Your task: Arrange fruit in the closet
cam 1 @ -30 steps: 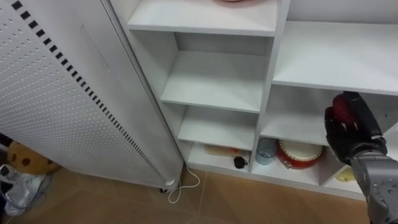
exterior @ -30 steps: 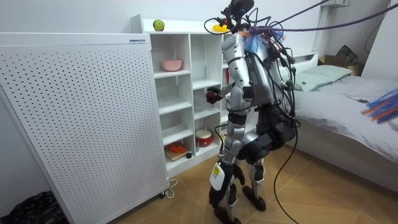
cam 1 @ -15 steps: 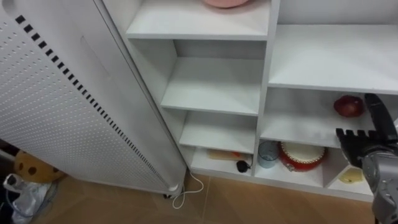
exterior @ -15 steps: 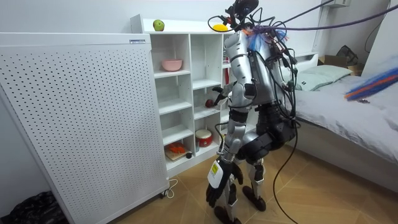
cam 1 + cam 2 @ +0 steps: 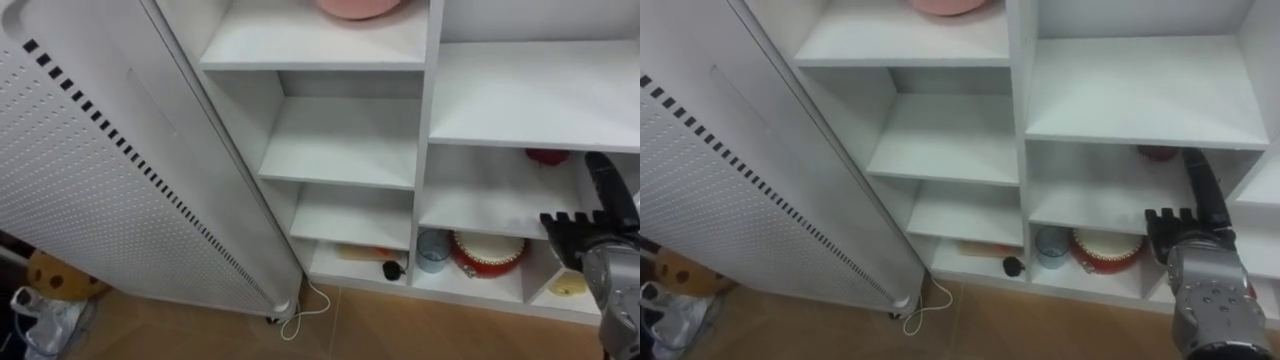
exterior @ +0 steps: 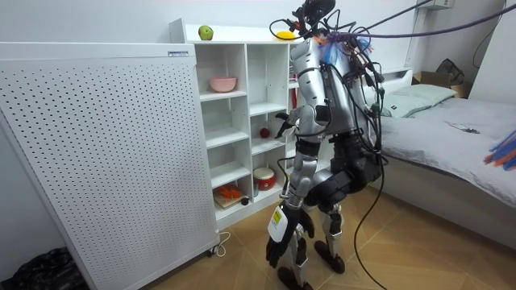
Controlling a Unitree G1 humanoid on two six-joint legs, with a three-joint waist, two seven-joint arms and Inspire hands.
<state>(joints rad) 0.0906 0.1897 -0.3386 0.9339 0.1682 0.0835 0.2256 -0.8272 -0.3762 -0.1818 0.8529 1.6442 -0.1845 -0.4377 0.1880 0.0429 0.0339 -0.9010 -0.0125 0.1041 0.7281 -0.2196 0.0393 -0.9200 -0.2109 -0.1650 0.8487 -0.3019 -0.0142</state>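
**Red fruit on the shelf, right hand just in front of it**

The robot stands facing the tall white open-shelved closet (image 5: pixel 424 150). The small round dark-red fruit (image 5: pixel 547 156) sits in the closet's middle column, towards the back of the middle shelf. The board above half hides it. It may be an apple or a pomegranate; I cannot tell from here.

My right hand (image 5: pixel 590 240) is just in front of and above that shelf. It is spread flat with straight fingers, holds nothing and is clear of the fruit. The left hand (image 6: pixel 278 248) hangs beside the leg in the room view.

I see two risks. The upraised thumb is close to the shelf edge, so a careless pull-back could knock the board and set the fruit rolling forward. A green apple (image 6: pixel 205 32) and a yellow fruit (image 6: pixel 284 35) sit on the closet top. Reaching for them with an arm swung wide could catch the pale pink bowl (image 5: pixel 355 6) on the upper shelf.
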